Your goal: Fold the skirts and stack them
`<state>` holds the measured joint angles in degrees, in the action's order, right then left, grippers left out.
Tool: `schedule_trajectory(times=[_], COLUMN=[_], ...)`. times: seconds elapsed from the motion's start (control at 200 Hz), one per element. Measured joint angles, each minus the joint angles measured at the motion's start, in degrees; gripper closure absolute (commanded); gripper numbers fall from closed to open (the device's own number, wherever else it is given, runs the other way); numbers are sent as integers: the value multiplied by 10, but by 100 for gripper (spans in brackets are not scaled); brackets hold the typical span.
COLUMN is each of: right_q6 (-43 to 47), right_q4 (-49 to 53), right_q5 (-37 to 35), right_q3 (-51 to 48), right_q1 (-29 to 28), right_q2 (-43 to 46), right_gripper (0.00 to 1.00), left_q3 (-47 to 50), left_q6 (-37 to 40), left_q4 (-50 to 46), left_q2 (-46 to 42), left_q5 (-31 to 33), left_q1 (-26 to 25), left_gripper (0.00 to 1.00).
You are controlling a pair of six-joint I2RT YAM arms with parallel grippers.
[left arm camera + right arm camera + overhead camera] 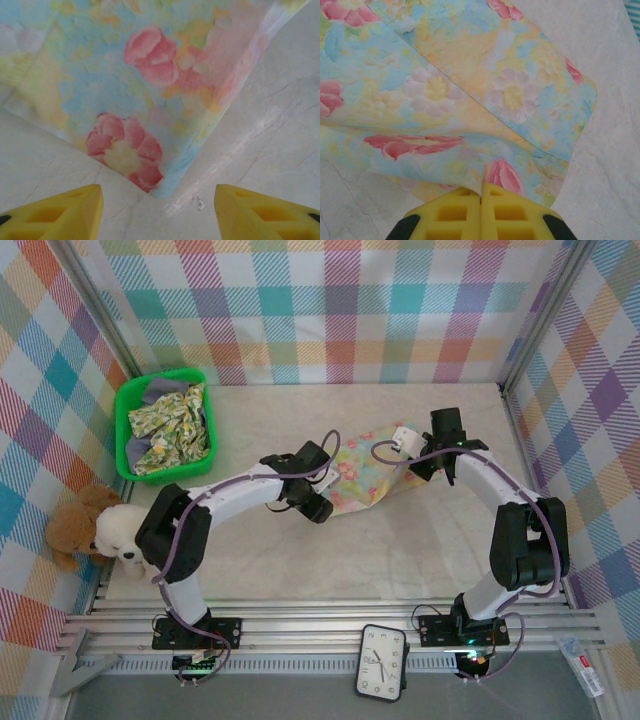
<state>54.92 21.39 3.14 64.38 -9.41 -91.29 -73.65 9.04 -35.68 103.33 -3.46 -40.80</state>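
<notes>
A pale pastel flowered skirt lies in the middle of the table between my two arms. My left gripper hovers open at its near left corner. In the left wrist view that skirt corner points down between the yellow fingers without touching them. My right gripper is shut on the skirt's right edge. In the right wrist view the cloth is pinched between the closed pads and pulled up in a fold. More skirts lie bundled in the green basket.
Two teddy bears sit at the left edge below the basket. A small clock lies on the rail near the arm bases. Checked walls enclose the table on three sides.
</notes>
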Motion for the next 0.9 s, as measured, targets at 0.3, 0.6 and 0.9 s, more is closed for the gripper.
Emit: schedule_trajectory(times=[0.3,0.6,0.9], right_q6=[0,-2,-25], right_q4=[-8,-9,-13], right_q5=[6,11,23], right_q3=[-1,-1,-7], right_q1=[0,0,0], right_q2=[0,0,28], right_gripper=[100,100,100], left_q3=[-33,-33,-24], left_q6=[17,26,-18], left_q4=[0,14,47], left_q2=[53,70,59], left_q5=[3,36,96], left_q1=[-9,-15,-7], left_gripper=[51,74,100])
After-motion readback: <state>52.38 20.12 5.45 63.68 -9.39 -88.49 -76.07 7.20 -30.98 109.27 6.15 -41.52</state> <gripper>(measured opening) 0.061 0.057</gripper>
